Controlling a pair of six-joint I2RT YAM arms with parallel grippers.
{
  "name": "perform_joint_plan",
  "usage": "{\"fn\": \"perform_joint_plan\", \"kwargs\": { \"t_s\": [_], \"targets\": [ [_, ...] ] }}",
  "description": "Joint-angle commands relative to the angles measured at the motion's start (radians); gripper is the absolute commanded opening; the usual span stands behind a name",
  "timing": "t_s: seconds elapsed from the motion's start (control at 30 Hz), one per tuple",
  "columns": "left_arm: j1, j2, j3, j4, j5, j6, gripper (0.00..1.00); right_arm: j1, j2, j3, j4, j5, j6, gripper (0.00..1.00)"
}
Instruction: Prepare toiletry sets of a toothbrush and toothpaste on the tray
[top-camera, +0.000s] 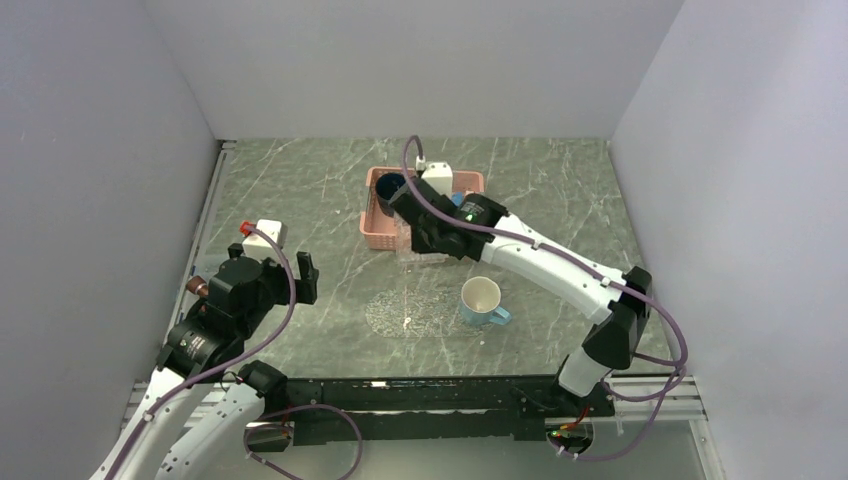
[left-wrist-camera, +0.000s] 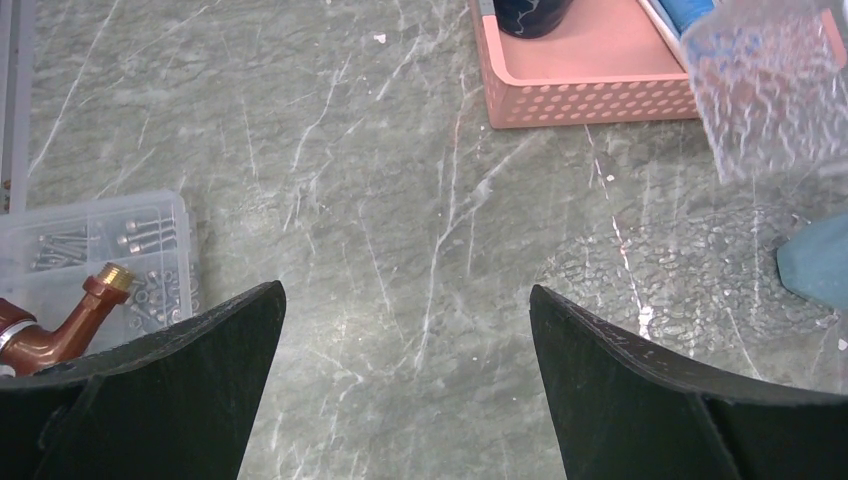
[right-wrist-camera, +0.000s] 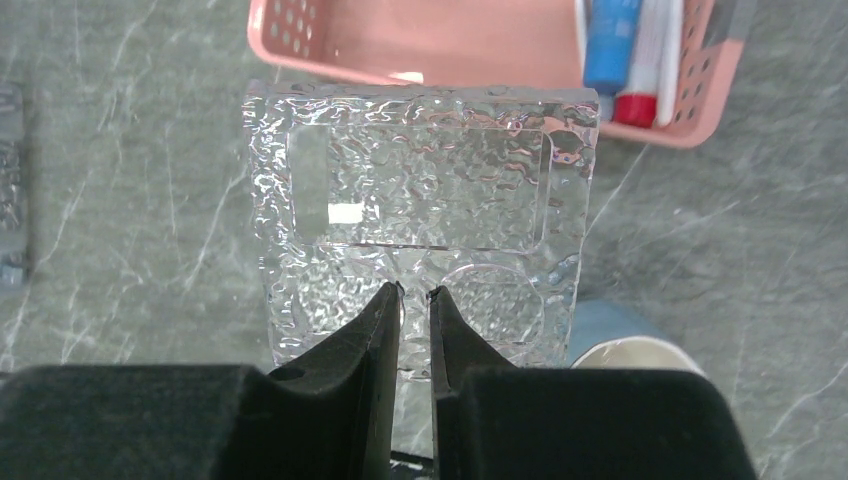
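Your right gripper nearly closed, pinching near edge of clear tray; tray sticks out ahead of fingers; pink basket just beyond holds blue toothpaste, dark cup; your left gripper spread wide, holds nothing.

The jaws pinch the near edge of the clear tray, pink basket beyond.

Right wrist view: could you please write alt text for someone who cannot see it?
The right gripper pinches the near edge of the clear textured tray. Beyond it, a pink basket on the marbled table holds a blue toothpaste tube.
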Motion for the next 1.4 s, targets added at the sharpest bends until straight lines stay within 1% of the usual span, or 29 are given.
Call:
{"fn": "perform_joint_plan", "kwargs": {
  "t_s": [0.0,0.23,0.37,0.57,0.9,1.13,1.37],
  "targets": [
    [-0.001,-0.003,0.015,0.004,-0.034,-0.023,0.99,0.056,-0.042,-0.047,-0.022,0.065,0.137,0.0],
    [-0.001,-0.021,0.012,0.005,-0.03,-0.027,0.99,0.134,-0.035,-0.136,-0.022,0.083,0.259,0.0],
    [-0.001,-0.02,0.012,0.002,-0.032,-0.029,0.99,0.151,-0.029,-0.191,-0.038,0.081,0.315,0.0],
    [0.0,-0.021,0.012,0.002,-0.041,-0.029,0.99,0.162,-0.05,-0.288,-0.002,0.055,0.369,0.0],
    [-0.002,-0.009,0.013,0.002,-0.045,-0.029,0.99,0.163,-0.044,-0.389,0.077,0.012,0.378,0.0],
    [-0.001,-0.001,0.013,0.002,-0.048,-0.028,0.99,0.162,-0.037,-0.42,0.114,-0.008,0.37,0.0],
    [0.0,0.007,0.015,-0.001,-0.05,-0.028,0.99,0.161,-0.031,-0.432,0.115,-0.008,0.354,0.0]
  ]
}}
